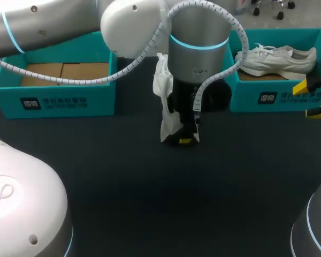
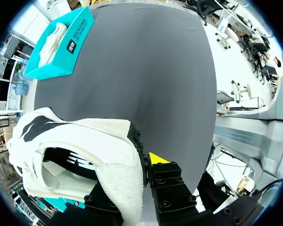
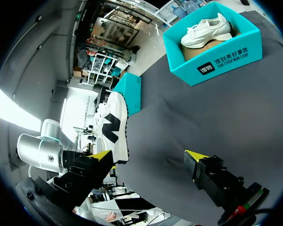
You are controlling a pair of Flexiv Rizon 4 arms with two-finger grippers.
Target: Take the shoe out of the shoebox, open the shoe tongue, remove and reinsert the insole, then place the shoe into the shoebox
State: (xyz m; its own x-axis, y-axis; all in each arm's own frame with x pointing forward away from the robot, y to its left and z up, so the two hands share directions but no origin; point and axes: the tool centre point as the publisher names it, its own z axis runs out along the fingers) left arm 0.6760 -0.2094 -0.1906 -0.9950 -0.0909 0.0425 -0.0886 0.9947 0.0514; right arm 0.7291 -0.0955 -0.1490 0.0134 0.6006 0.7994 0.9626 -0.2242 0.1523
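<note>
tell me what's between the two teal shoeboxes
In the head view, the left claw, shut on a white shoe, stands between the left shoebox and the right shoebox; around it only dark table shows.

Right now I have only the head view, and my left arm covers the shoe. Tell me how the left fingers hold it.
Observer: In the left wrist view, the left fingers are shut on the shoe. Its padded heel collar runs between them.
Operator: Now tell me which side of it faces my right arm.
Observer: In the right wrist view, the side with the black mark faces the right fingers, which are open.
</note>
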